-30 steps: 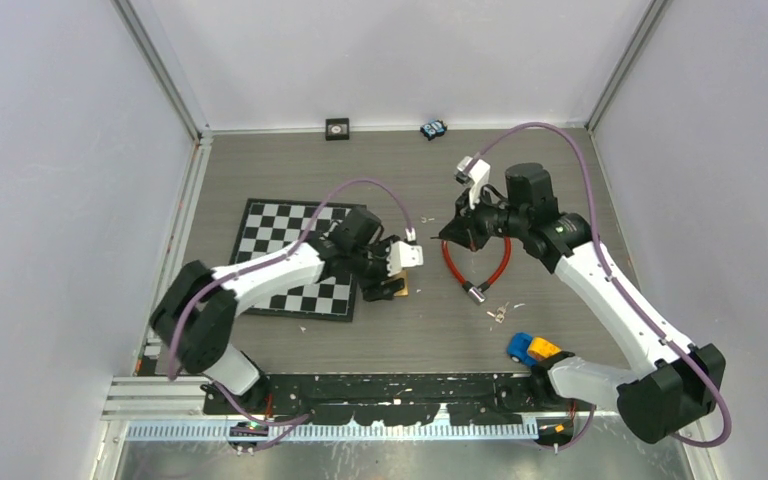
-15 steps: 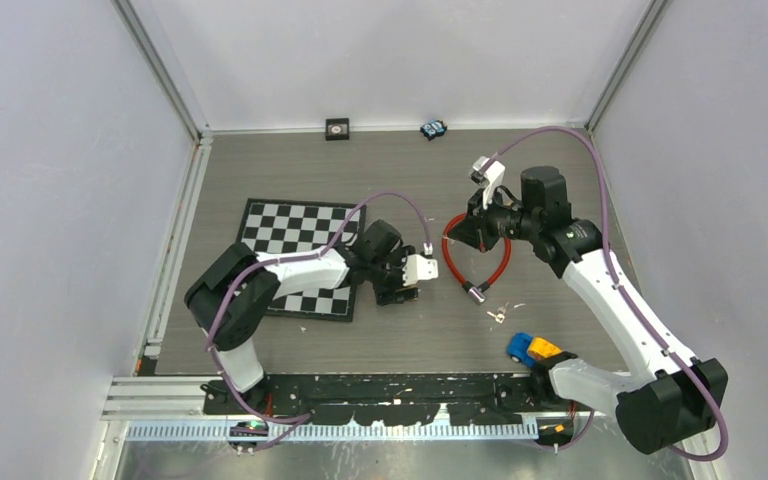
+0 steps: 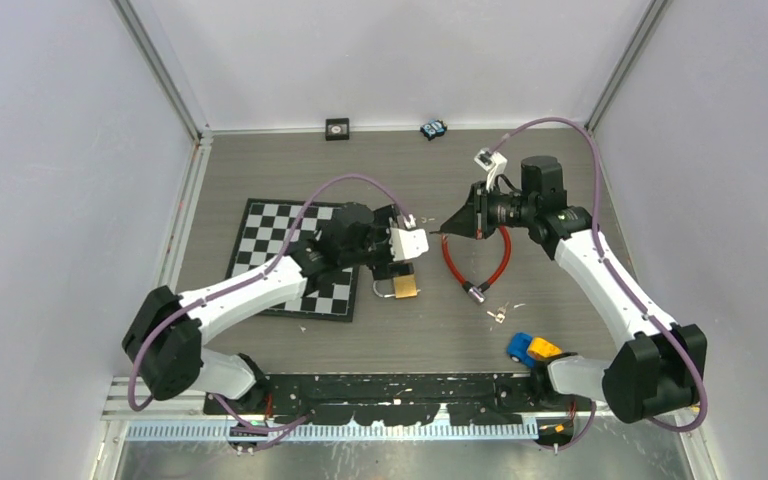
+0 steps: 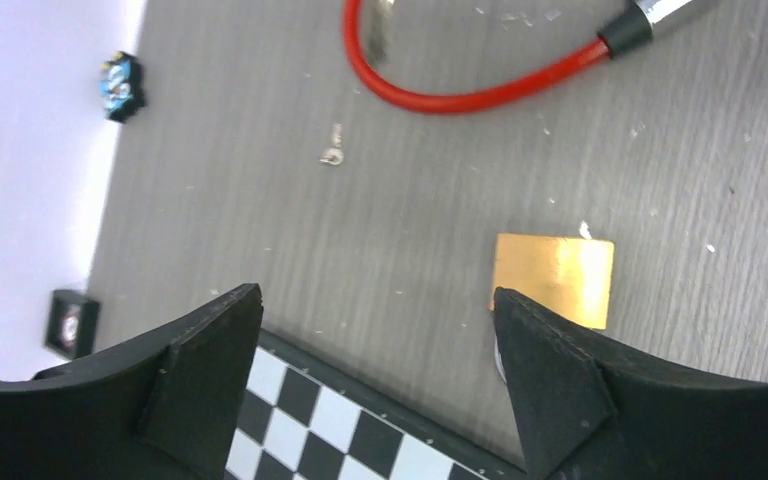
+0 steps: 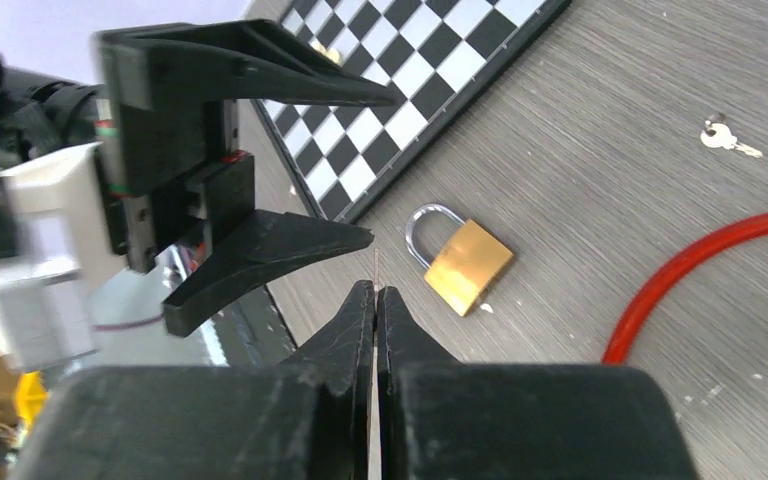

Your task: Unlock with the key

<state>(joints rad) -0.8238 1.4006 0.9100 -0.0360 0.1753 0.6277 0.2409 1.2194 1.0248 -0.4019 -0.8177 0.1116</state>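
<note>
From above, the padlock [image 3: 406, 288] lay flat on the table just off the board's [image 3: 280, 262] near corner. The left gripper [image 3: 390, 270] hung just above and behind it, spread wide and empty. The right gripper [image 3: 450, 229] was shut and raised beside the cable [image 3: 480, 262], pointing toward the left one. I judged the step to be bringing the left gripper up to the thin piece at the right gripper's tips. The left arm would do best to come in square and pinch that piece rather than the right gripper's fingers.

In the left wrist view, the fingers [image 4: 200, 365] stood far apart with nothing between them. The padlock [image 4: 552, 278] sat close by the right-hand finger, well off centre. The gripper wanted bringing to the right gripper's tips before closing, not down onto the padlock. A loose key [image 4: 333, 153] lay apart, nearer the cable [image 4: 460, 95].

In the right wrist view, the right gripper [image 5: 376, 300] was pressed shut. A thin sliver stuck out past its tips, perhaps a key seen edge-on, though I could not tell. The padlock [image 5: 462, 262] lay shackle toward the board [image 5: 410, 60], its keyway hidden. The keyway end should be turned toward this arm.
</note>
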